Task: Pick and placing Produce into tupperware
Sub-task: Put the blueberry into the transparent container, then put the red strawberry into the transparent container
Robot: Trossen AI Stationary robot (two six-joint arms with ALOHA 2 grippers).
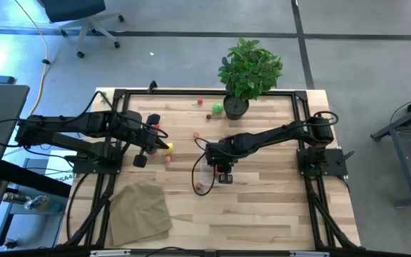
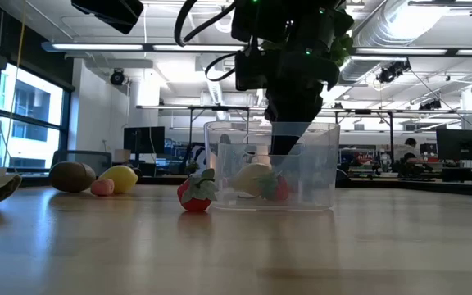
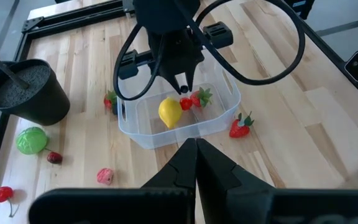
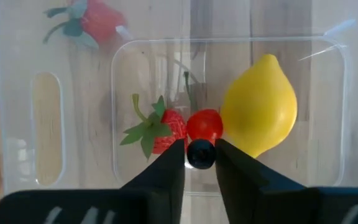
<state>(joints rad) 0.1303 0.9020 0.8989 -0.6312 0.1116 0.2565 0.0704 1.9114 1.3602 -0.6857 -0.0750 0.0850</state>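
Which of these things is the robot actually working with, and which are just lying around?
In the job: clear tupperware, with lemon, strawberry and small red fruit inside; loose strawberry beside it; green piece and pink piece farther off; right hand above the tupperware; left hand waiting, shut, at the left.
Just lying about: potted plant; tan cloth.

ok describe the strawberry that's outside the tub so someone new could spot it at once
Find the clear tupperware at mid-table, where the right gripper reaches in. The strawberry lies on the bare wood just outside one long wall. Unlike the strawberry inside beside the lemon, it sits alone on the tabletop.
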